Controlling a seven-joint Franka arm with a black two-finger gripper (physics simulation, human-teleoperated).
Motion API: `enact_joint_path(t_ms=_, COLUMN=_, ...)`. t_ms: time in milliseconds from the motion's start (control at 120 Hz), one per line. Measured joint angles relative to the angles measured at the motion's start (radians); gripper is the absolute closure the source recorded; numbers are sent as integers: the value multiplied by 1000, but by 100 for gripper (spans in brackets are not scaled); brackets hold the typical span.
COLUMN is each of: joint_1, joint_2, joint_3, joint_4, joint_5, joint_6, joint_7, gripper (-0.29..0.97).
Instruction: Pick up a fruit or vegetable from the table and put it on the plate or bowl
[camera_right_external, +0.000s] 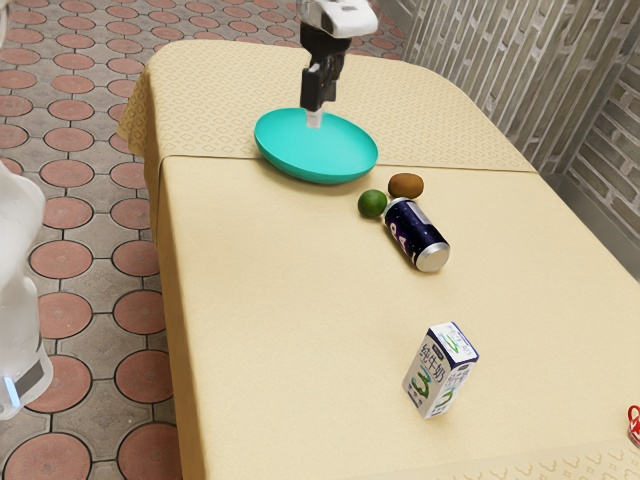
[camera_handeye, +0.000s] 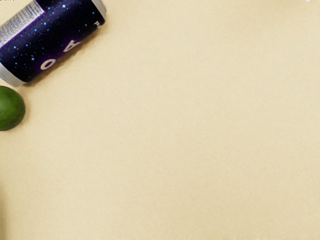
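Our gripper (camera_right_external: 315, 120) hangs over plate (camera_right_external: 335, 158); open or closed, we cannot tell. Lime (camera_right_external: 372, 203) on table (camera_right_external: 280, 310) near plate's rim, kiwi (camera_right_external: 405, 185) and lying can (camera_right_external: 417, 236) just beside. Carton (camera_right_external: 440, 370) well apart.

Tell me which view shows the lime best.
The exterior view: the whole lime shows there, between the teal plate and the lying can, next to the kiwi. The wrist view cuts the lime at the picture's edge, beside the can's end.
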Motion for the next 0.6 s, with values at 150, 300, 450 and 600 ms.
enact_joint_path(t_ms=150, joint_1=-359, joint_2=-13, joint_3=324, joint_4=-33, joint_5=30, joint_6=30, joint_7=14, gripper=2)
enact_joint_path(t_ms=300, joint_1=-821, joint_2=-50, joint_3=690, joint_4=19, joint_5=124, joint_6=45, joint_7=44, gripper=2)
enact_joint_path(t_ms=450, joint_1=-944, joint_2=-154, joint_3=773, joint_4=-20, joint_5=161, joint_6=45, joint_7=93, gripper=2)
enact_joint_path(t_ms=600, joint_1=-992, joint_2=-183, joint_3=862, joint_4=-36, joint_5=172, joint_6=39, joint_7=158, gripper=2)
